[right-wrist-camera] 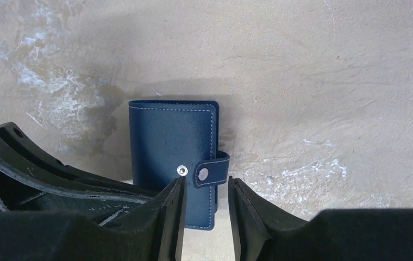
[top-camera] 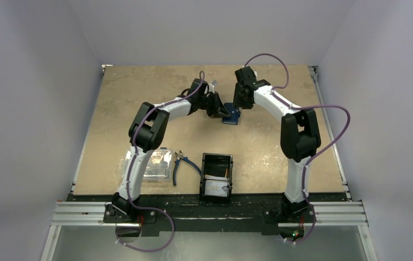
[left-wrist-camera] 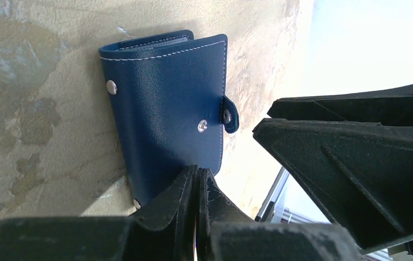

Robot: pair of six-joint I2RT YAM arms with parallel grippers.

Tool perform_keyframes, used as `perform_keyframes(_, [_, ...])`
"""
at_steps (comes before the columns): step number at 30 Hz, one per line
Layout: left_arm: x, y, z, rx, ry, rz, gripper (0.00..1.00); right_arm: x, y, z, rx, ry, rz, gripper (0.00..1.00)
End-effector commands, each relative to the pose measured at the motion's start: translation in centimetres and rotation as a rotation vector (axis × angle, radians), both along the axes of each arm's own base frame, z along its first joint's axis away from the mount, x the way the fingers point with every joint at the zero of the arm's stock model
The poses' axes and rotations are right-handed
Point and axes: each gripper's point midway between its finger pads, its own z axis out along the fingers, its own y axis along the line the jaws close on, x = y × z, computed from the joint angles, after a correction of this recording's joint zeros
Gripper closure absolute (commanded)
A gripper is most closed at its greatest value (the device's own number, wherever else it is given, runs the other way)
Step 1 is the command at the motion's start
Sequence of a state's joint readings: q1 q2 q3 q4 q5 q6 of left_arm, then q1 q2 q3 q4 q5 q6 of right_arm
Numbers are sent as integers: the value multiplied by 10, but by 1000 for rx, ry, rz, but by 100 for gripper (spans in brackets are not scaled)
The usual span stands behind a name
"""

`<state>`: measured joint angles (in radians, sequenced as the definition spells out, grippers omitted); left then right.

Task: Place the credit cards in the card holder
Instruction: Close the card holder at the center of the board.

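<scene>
The card holder (top-camera: 231, 116) is a navy blue wallet lying folded on the table's far middle, its snap strap (right-wrist-camera: 208, 173) undone. My left gripper (left-wrist-camera: 198, 173) is shut, its tips resting on the holder's (left-wrist-camera: 166, 109) near edge, with nothing between the fingers. My right gripper (right-wrist-camera: 204, 186) hovers over the holder's (right-wrist-camera: 166, 141) strap side, jaws open a finger's width, the strap tab between the fingertips. The credit cards (top-camera: 217, 187), pale, stand in a black tray near the front edge.
The black tray (top-camera: 205, 169) stands at front centre. Blue-handled pliers (top-camera: 181, 163) lie to its left, beside a clear plastic box (top-camera: 157, 165). My right gripper's finger (left-wrist-camera: 356, 163) fills the right of the left wrist view. White walls close in the table.
</scene>
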<state>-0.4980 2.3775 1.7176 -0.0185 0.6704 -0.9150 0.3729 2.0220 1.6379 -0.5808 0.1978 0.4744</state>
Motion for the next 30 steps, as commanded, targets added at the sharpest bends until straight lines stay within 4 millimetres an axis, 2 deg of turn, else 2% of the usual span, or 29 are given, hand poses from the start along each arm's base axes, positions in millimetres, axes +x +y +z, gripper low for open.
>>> perform_keyframes(1, [3, 6, -18, 80, -7, 16, 100, 6, -1, 13, -35, -26, 9, 59])
perform_keyframes(10, [-1, 6, -26, 92, 6, 9, 100, 10, 15, 5, -32, 1, 66, 58])
perform_keyframes(17, [-2, 6, -27, 92, 7, 6, 100, 8, 13, -1, -54, 13, 57, 65])
perform_keyframes(30, [-2, 5, -26, 89, 6, 2, 100, 2, 6, -13, -86, 41, 34, 65])
